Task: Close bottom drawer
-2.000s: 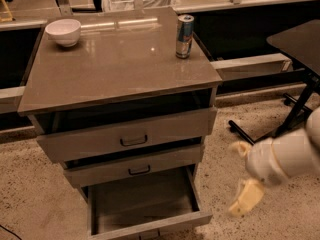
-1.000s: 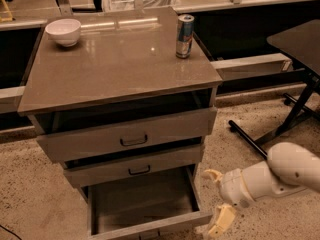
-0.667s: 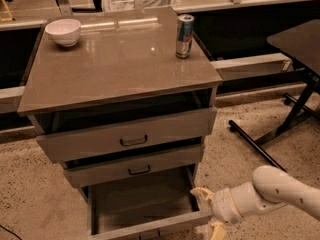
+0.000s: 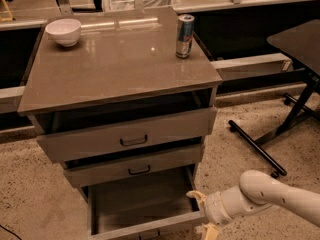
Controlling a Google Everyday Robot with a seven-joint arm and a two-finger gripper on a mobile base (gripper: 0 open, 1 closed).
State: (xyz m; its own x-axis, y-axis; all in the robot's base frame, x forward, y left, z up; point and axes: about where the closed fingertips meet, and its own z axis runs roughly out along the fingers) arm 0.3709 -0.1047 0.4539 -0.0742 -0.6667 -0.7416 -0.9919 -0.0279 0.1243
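Observation:
The bottom drawer (image 4: 140, 201) of the grey-brown cabinet (image 4: 117, 64) stands pulled out wide, its flat bottom bare; its front panel runs along the lower edge of the view and its handle is partly in view. My gripper (image 4: 202, 215), with cream-coloured fingers, is at the drawer's front right corner, right beside the front panel. One finger (image 4: 196, 196) points up next to the drawer's right side, the other (image 4: 210, 231) hangs below. The white arm (image 4: 270, 191) comes in from the lower right.
The two upper drawers (image 4: 131, 136) are partly open. A white bowl (image 4: 63, 31) and a drink can (image 4: 184, 29) stand on the cabinet top. A black table (image 4: 300, 44) with a floor bar (image 4: 255, 149) stands on the right.
The arm has swung from the right of the cabinet down and left, bringing the gripper to the bottom drawer's front right corner. The drawer has not moved.

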